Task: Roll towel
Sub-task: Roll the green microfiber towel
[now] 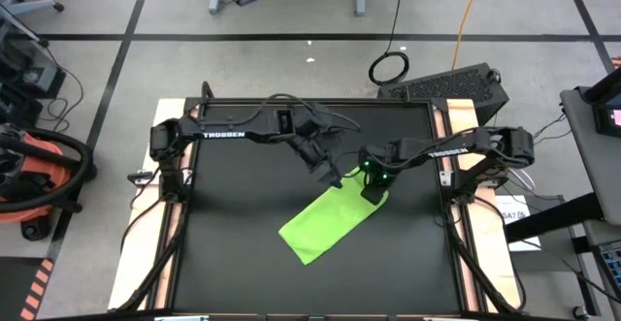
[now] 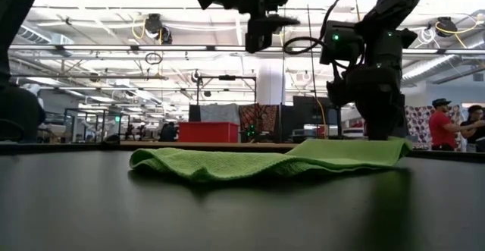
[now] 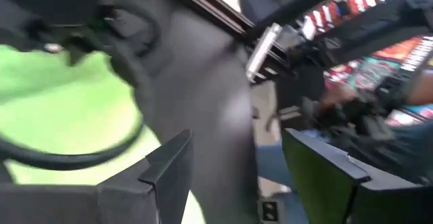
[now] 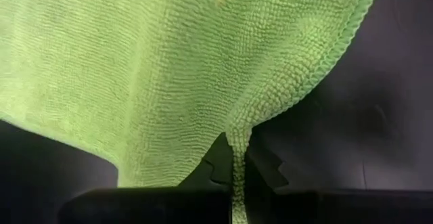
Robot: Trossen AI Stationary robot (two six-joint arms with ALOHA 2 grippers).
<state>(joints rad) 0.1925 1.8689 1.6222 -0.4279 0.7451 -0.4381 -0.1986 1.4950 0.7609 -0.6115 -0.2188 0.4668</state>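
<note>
Rolling progress: hardly begun, I'd say; the towel [image 1: 328, 226] lies flat and slanting on the black desk [image 1: 233, 253], with no coil or tube anywhere along it.
Towel position: near the middle of the desk, its upper corner under the right hand.
Right hand [image 1: 373, 193]: down at that corner, its fingers pressed together on a thin pleat of the towel's edge [image 4: 238, 158], clear from its wrist camera.
Left hand [image 1: 328, 173]: in the air just off the same corner, fingers [image 3: 169, 166] spread, holding nothing.
Left to do: by my reckoning the whole roll, corner to far end.
Hard to make out: the left wrist view is smeared; from desk level the towel's near edge hides whether the pinched corner is lifted.
</note>
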